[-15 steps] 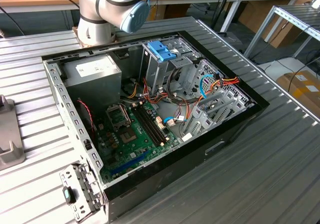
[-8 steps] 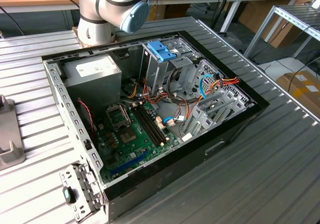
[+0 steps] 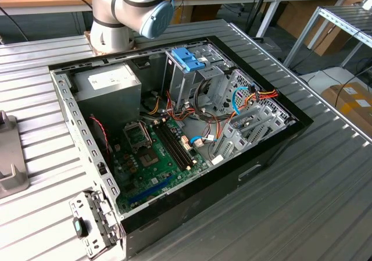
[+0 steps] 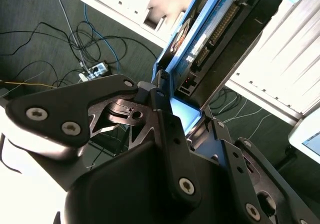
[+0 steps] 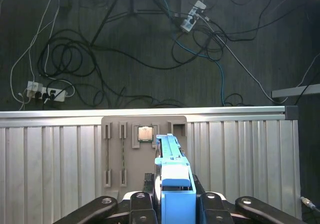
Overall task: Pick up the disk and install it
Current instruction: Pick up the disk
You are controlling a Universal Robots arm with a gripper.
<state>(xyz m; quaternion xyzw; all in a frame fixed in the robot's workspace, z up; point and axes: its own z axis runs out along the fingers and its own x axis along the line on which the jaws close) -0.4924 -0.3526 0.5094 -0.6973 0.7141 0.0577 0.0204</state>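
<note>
The disk (image 5: 169, 151), a flat drive in a light-blue plastic carrier, stands edge-on between my fingers in the first wrist view. My gripper (image 5: 172, 196) is shut on its blue end. In the second wrist view the disk (image 4: 210, 29) shows its dark body and circuit side, sticking out from the gripper (image 4: 172, 112) over the floor. It hangs above the ribbed metal table (image 5: 240, 154), over a grey fixture plate (image 5: 115, 149). In the exterior view the arm (image 3: 128, 11) rises behind the open computer case (image 3: 174, 133).
Inside the case stands a tall metal drive cage with a blue-handled carrier (image 3: 187, 59) on top, beside the motherboard (image 3: 154, 156) and loose cables. A small chip (image 5: 145, 133) sits in the fixture plate. Cables and power strips lie on the floor beyond the table edge.
</note>
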